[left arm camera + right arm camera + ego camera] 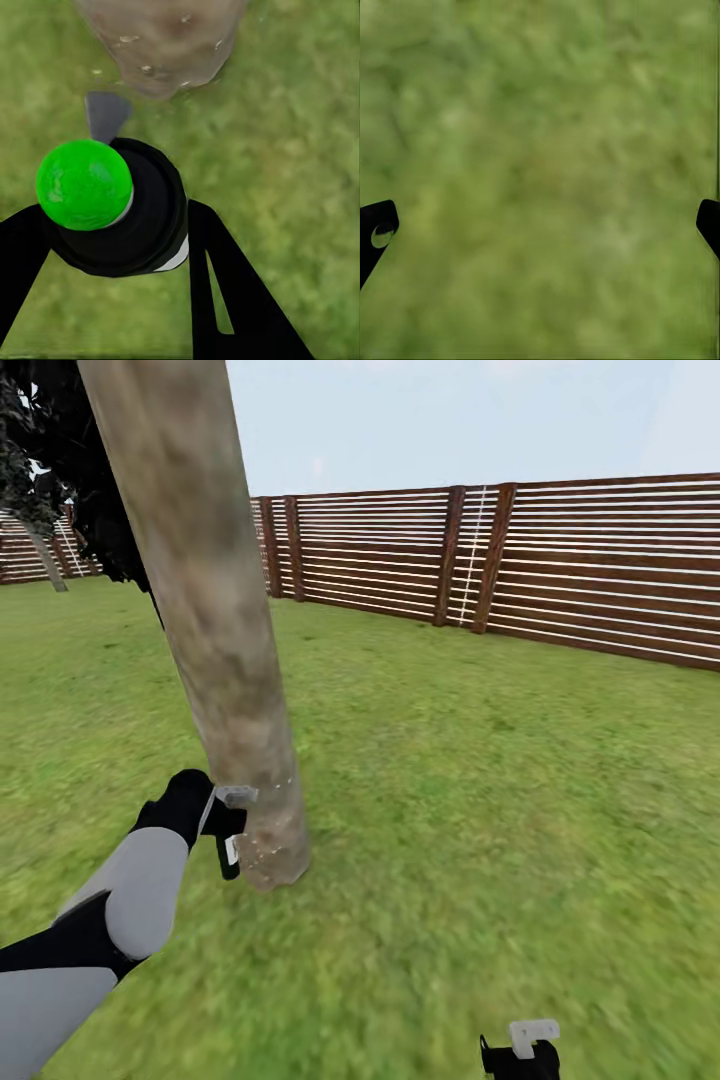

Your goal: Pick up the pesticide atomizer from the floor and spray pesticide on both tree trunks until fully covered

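**Black bottle at the trunk's foot, nozzle toward the bark**

Black and small, the pesticide atomizer [124, 217] sits pinched between the two fingers of the left gripper [112, 247], its round green cap facing the wrist camera and a grey nozzle tip poking out toward the tree trunk [215, 630]. In the head view the left gripper [228, 830] hangs low, just beside the base of that mottled grey-brown column, and the bottle's long axis appears to run roughly up and down, though it is too small there to be sure. The trunk lies straight ahead of the nozzle, near but apart. Whitish specks of pesticide [146, 70] dot the bark at the very bottom; higher up the trunk looks bare, so my call is that coverage has only begun and the next sprays need to climb.

The right gripper [522, 1050] waits well apart, down at the frame's lower edge, fingers [376, 229] spread wide over plain grass [480, 780] with nothing between them. The left arm is clearly the nearer one. Behind it all runs the brown slatted fence [560, 560].
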Motion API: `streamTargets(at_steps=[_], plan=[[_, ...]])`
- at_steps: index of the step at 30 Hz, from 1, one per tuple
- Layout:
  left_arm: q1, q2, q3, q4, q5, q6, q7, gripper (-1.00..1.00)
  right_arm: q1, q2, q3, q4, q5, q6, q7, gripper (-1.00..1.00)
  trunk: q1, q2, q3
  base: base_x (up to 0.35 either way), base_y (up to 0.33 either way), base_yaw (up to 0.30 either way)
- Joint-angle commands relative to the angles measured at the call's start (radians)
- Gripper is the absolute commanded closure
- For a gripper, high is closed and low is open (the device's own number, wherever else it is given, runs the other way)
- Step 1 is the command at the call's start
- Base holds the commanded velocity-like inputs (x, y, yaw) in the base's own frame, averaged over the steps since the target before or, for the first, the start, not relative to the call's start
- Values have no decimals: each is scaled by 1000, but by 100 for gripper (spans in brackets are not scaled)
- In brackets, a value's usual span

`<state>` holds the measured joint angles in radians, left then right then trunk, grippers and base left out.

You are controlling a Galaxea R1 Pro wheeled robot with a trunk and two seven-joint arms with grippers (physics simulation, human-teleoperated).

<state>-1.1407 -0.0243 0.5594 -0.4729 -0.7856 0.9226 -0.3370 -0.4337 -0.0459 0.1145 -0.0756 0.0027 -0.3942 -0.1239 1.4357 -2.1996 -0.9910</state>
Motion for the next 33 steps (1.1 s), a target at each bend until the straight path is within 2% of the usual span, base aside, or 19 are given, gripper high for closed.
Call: streamTargets(at_steps=[1, 4, 6, 8, 9, 12, 13, 19, 23, 25, 33], plan=[[8, -3, 7, 0, -4, 2, -6, 100, 0, 0, 8, 0, 0, -1, -7, -100, 0, 0, -1, 150, -267, 35], [13, -19, 8, 9, -3, 0, -5, 100, 0, 0, 8, 0, 0, -1, -7, -100, 0, 0, -1, 152, -266, 14], [14, -45, 8, 11, -4, 0, -3, 100, 0, 0, 8, 0, 0, -1, -7, -100, 0, 0, -1, 152, -266, 2], [15, -49, 6, 9, -4, 1, 0, 100, 0, 0, 8, 0, 0, -1, -7, -100, 0, 0, -1, 152, -266, 1], [16, -42, 8, 10, -7, 0, -1, 100, 0, 0, 8, 0, 0, -1, -7, -100, 0, 0, -1, 152, -266, 0], [85, 11, 5, -14, -6, -4, -1, 100, 0, 0, 8, 0, 0, -1, -7, -100, 0, 0, -1, 114, -268, 0], [95, 17, 4, -16, -6, -5, -1, 100, 0, 0, 8, 0, 0, -1, -7, -100, 0, 0, -1, 28, -275, 0], [122, 9, 11, -17, -3, -6, 2, 100, 0, 0, 8, 0, 0, -2, -7, -100, 0, 0, -1, -82, -277, 80], [142, 36, 16, -20, -5, -9, 3, 100, 0, 0, 8, 0, 0, -2, -7, -100, 0, 0, -1, 74, -256, 267], [156, 53, 16, -21, -4, -41, 5, 100, 0, 0, 8, 0, 0, -1, -7, -100, 0, 0, -1, 130, -130, 277], [182, 32, 12, -12, -4, -64, 6, 100, 0, -2, 7, 1, 0, -1, -7, -100, 0, 0, -1, 73, -88, 112]])
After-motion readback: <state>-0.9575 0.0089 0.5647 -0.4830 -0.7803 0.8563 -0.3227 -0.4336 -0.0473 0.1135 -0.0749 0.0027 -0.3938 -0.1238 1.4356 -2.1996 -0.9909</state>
